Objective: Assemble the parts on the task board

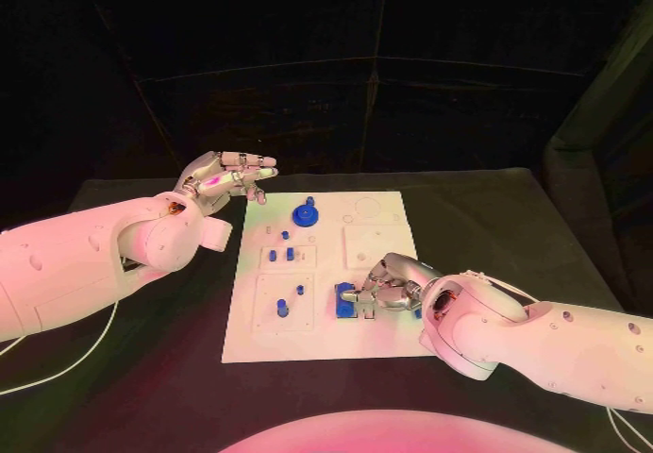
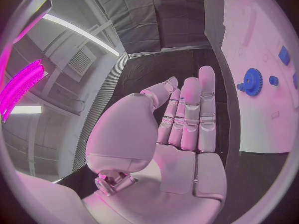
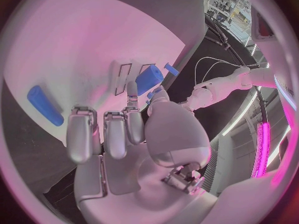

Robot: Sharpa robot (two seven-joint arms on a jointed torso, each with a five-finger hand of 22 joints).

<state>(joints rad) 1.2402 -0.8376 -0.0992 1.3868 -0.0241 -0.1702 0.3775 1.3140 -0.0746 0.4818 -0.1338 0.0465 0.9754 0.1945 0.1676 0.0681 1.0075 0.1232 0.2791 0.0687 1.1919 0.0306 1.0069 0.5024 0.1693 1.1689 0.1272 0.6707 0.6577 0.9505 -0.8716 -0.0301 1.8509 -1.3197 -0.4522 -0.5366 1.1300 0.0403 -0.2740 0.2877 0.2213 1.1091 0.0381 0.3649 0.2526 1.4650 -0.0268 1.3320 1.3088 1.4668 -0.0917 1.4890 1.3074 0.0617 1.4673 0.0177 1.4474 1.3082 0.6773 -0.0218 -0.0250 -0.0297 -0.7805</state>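
The left hand (image 1: 226, 176) hangs raised with fingers extended and together, holding nothing. The right hand (image 1: 385, 283) reaches down, fingers curled around a blue part (image 3: 148, 79).

No text, label, brand, number or sign can be read anywhere. The task board (image 1: 326, 283) carries only faint outlines around its recesses, with no legible marking at any clock position, and neither arm nor the black table (image 1: 544, 236) bears any readable writing.
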